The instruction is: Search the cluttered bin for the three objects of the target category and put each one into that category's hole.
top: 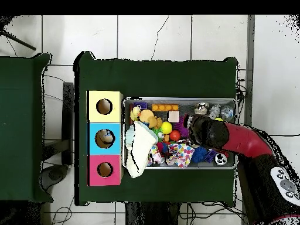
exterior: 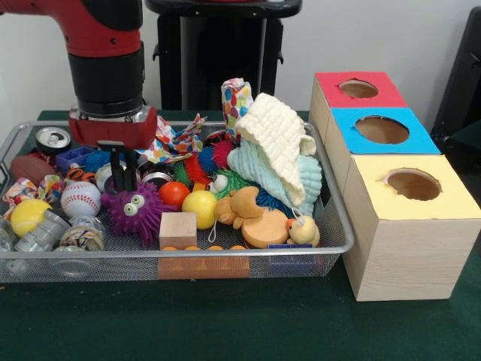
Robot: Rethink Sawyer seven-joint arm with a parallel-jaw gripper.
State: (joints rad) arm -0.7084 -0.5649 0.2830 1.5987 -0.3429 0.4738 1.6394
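Observation:
The wire mesh bin (exterior: 225, 252) sits on the green table, full of toys and cloths; it also shows in the overhead view (top: 179, 99). My gripper (exterior: 124, 179) hangs down into the bin's left part, just above and behind a purple spiky toy with eyes (exterior: 135, 210), next to a baseball (exterior: 80, 198). In the overhead view the arm's wrist (top: 205, 132) covers the gripper. To the right of the bin stand three boxes with round holes: red (exterior: 358, 89), blue (exterior: 383, 129) and yellow (exterior: 413, 218).
The bin also holds an orange ball (exterior: 173, 193), a yellow ball (exterior: 199, 207), a wooden block (exterior: 178, 229), a can (exterior: 53, 138), a yellow duck (exterior: 303, 230) and a tall heap of cream cloth (exterior: 278, 143) at the right end.

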